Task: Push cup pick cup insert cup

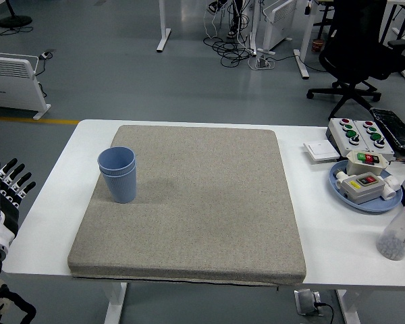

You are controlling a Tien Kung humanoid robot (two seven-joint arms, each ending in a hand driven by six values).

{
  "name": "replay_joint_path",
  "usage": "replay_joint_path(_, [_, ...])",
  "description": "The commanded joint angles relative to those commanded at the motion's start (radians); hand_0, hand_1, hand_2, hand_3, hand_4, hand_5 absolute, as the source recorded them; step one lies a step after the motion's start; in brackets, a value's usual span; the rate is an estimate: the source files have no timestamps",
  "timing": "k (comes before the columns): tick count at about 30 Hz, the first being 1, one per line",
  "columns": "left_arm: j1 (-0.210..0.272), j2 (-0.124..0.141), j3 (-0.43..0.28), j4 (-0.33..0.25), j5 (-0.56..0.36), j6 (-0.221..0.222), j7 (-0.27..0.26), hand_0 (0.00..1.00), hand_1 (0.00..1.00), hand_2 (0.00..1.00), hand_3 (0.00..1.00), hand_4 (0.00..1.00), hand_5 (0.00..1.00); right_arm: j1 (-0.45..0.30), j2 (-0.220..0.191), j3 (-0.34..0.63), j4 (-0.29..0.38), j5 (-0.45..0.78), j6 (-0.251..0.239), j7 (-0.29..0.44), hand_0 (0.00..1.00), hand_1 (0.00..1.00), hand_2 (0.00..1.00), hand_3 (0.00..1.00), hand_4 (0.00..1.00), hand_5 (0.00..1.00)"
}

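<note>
Two blue cups (pixel 119 173) stand nested, one inside the other, upright on the left part of the grey mat (pixel 196 202). My left hand (pixel 7 192) is at the picture's left edge, off the table's left side, fingers spread and holding nothing. It is well apart from the cups. My right hand is out of view.
At the right of the table stand a blue plate (pixel 385 204) with button boxes, a larger button box (pixel 359 133), a white switch plate (pixel 318 150) and a clear bottle with a red cap (pixel 398 233). A black office chair (pixel 358 47) stands beyond the table.
</note>
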Motion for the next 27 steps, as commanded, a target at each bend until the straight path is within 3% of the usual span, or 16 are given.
replay_joint_path(27, [0.001,0.004,0.002,0.002,0.005,0.003,-0.004,0.784,0.845,0.873,0.857,0.689,0.998,-0.002,0.000,0.001,0.000,-0.002,0.000,-0.002,0.716,0.639,0.670,0.602,0.173,0.414])
